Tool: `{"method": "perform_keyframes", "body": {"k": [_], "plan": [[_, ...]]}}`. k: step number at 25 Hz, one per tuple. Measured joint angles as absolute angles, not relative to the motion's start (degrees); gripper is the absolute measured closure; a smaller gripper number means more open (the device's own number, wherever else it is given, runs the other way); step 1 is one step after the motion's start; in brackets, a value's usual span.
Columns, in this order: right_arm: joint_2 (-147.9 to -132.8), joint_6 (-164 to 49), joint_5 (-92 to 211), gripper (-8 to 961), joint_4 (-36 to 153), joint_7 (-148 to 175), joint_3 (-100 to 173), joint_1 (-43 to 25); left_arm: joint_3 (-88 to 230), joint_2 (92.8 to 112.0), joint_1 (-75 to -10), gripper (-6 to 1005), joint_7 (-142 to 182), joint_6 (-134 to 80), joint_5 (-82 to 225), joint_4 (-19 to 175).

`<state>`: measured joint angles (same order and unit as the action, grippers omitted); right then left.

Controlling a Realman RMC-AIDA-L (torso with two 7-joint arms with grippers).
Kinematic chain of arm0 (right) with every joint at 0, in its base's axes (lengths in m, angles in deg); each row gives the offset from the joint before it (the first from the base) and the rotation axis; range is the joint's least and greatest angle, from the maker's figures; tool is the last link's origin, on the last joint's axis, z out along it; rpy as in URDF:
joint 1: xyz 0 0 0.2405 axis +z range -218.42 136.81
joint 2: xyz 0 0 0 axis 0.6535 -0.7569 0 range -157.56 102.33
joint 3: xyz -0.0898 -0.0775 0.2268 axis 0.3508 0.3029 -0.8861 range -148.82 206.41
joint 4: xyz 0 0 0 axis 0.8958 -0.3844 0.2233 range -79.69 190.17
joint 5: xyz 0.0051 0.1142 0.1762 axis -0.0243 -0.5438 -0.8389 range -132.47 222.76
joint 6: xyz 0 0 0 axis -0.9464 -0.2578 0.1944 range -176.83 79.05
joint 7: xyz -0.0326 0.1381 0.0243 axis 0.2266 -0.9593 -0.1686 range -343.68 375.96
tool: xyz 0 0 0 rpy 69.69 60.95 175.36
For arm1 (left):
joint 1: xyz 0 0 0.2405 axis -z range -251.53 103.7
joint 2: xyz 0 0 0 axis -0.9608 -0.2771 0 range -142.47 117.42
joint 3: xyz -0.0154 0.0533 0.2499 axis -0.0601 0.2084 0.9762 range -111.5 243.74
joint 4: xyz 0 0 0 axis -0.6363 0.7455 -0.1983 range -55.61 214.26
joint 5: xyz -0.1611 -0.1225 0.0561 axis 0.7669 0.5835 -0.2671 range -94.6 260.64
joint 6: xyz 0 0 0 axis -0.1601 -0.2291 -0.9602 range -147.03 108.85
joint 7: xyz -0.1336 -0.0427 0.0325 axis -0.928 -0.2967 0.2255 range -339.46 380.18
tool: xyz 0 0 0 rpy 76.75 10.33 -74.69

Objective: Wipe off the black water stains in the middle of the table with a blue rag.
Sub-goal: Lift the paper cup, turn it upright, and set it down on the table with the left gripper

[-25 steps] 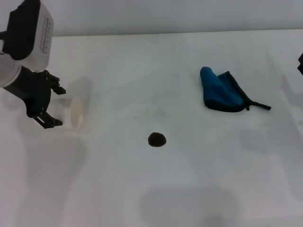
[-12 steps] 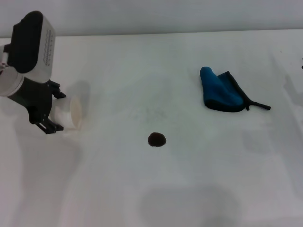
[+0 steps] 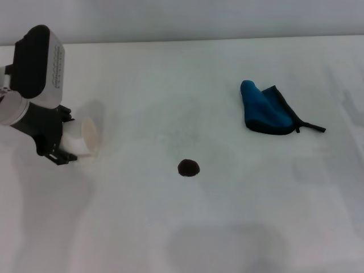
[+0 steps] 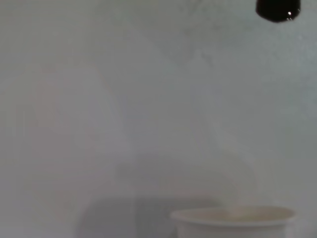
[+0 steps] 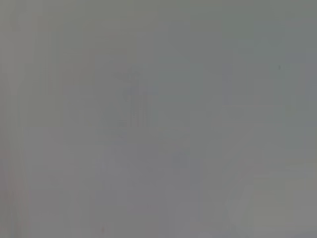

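white paper cup (image 4: 233,221) cut off by the left wrist view's edge, black stain (image 4: 278,10) likewise

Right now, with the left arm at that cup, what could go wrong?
The left gripper is around the tipped white paper cup; jostling it could roll it toward the black stain. The blue rag lies untouched across the table, and no right gripper is in view to fetch it.
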<state>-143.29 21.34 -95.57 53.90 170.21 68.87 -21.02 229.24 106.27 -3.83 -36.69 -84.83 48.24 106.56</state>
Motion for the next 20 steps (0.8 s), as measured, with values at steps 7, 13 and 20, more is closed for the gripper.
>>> {"method": "perform_keyframes", "body": {"k": [7, 13, 20], "plan": [[-143.27, 21.60, -95.57, 96, 53.92, 170.16, 68.87, -21.14, 229.24, 106.20, -3.45, 200, -40.66, -85.29, 53.81, 107.46], [-143.27, 22.23, -95.38, 97, 53.93, 168.90, 68.87, -21.22, 229.24, 106.30, -4.36, 272, -42.99, -86.26, 66.67, 110.78], [-143.28, 24.35, -95.19, 97, 53.92, 168.75, 68.88, -21.43, 229.24, 106.11, -16.30, 319, -37.70, -89.88, 99.33, 109.00]]}}
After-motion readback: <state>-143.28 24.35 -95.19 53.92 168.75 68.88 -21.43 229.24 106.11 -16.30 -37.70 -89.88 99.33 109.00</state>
